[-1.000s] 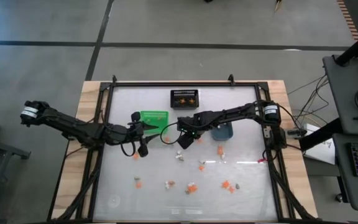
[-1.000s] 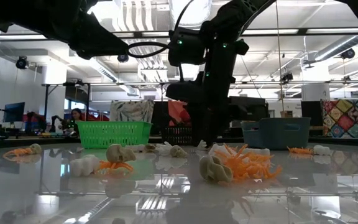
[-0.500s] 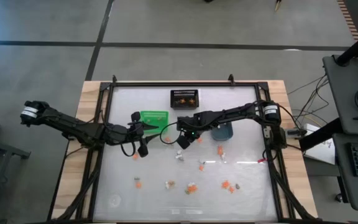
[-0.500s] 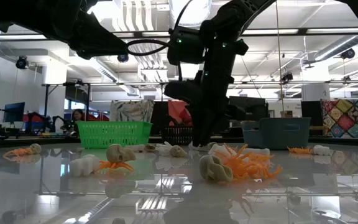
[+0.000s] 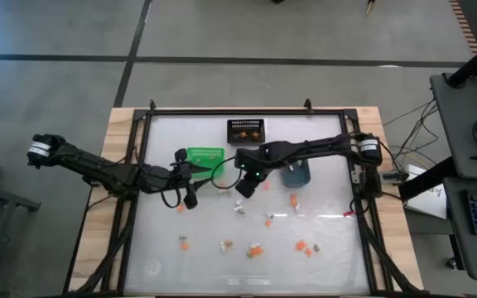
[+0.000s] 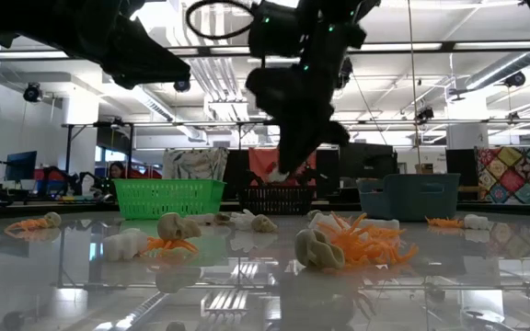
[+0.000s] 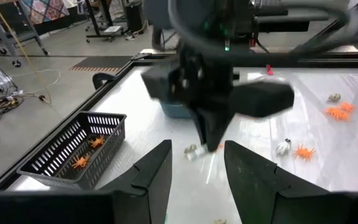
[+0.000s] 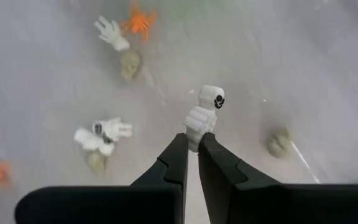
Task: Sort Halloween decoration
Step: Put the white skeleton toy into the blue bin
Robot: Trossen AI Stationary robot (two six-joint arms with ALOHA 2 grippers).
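A: Where the left gripper (image 5: 190, 192) hangs just beside the green bin (image 5: 204, 156), its fingers (image 7: 156, 175) stand apart with nothing between them — waiting.

B: And mid-table?

A: Right gripper (image 5: 243, 187) clenched on a small white skeleton figure (image 8: 202, 122), pinched at its lower end, skull outward, lifted clear of the glass. Looks light and rigid, likely hard plastic; smooth, so a narrow pinch could let it swivel. Taking it across the torso seems safest.

B: The rest of the decorations?

A: Scattered on the table (image 5: 338, 248) — orange spider (image 6: 366, 241) and tan skull (image 6: 317, 248) near the front, more toward the right. Black mesh bin (image 5: 246, 130) at the far edge already holds orange ones; blue-grey bin (image 5: 296, 173) right of centre.

B: Room?

A: Open glass between the bins, I judge; the left arm crowds the green bin's near side, and the raised frame bounds every edge.
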